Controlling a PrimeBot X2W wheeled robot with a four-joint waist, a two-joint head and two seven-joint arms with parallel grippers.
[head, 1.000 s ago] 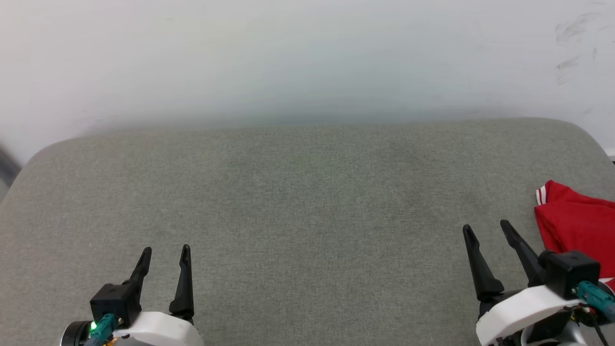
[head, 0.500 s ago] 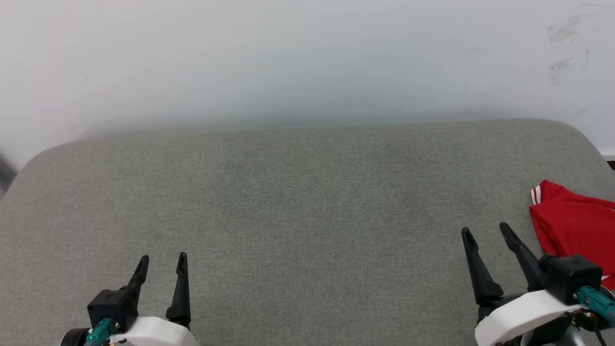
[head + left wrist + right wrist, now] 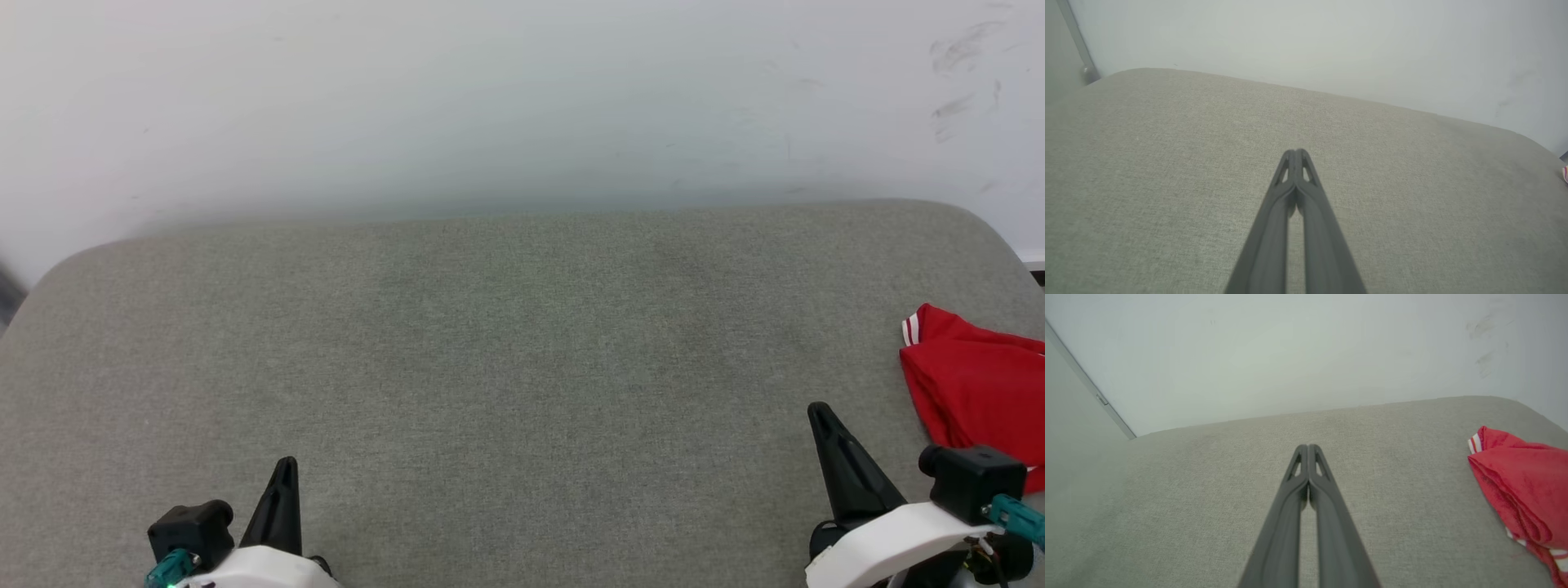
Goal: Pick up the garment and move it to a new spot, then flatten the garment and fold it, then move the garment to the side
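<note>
The garment [image 3: 976, 392] is set aside, apparently folded; the task is judged done. Left gripper [image 3: 284, 469] and right gripper [image 3: 819, 412] fingers are pressed together

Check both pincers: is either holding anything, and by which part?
Nothing is held. The left pincer and right pincer are both shut empty; the garment lies apart on the cushion.

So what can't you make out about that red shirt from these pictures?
- The garment: the head view's right edge cuts it off, and the wrist of the right gripper covers its lower corner.
- Right wrist view: it lies folded, so any print cannot be told.
- Left wrist view: a mere sliver at the right edge, too small to read.
</note>
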